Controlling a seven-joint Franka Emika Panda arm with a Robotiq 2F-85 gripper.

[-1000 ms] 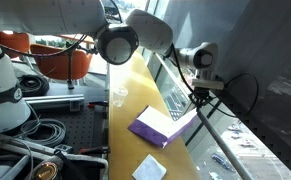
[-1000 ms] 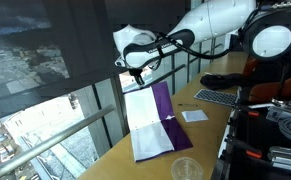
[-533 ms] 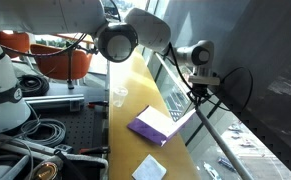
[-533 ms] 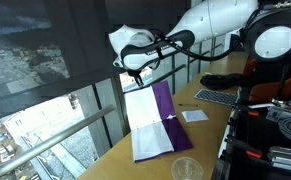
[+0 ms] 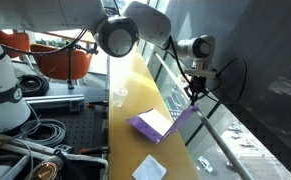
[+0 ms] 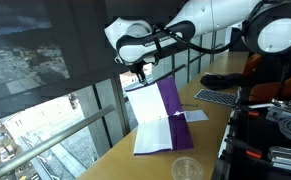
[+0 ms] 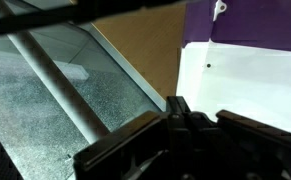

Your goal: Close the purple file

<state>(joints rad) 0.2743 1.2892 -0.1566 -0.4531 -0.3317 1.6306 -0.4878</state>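
The purple file (image 6: 168, 108) lies open on the wooden table by the window, white pages (image 6: 145, 135) showing. It also shows in an exterior view (image 5: 150, 126). My gripper (image 6: 140, 78) is above the file's window-side edge and appears shut on that half, holding it tilted up off the table. In an exterior view the gripper (image 5: 194, 92) is above the raised purple flap (image 5: 185, 121). In the wrist view the closed fingers (image 7: 181, 112) sit at the edge of a white page (image 7: 255, 80) with purple (image 7: 250, 20) beyond it.
A clear plastic cup (image 6: 185, 168) (image 5: 119, 97) stands on the table near the file. A small white pad (image 6: 194, 115) (image 5: 150, 168) lies beside it. A keyboard (image 6: 217, 97) lies farther along. The window railing (image 7: 55, 80) runs close along the table edge.
My gripper has risen and moved a little, and the window-side half of the file is still tilted up.
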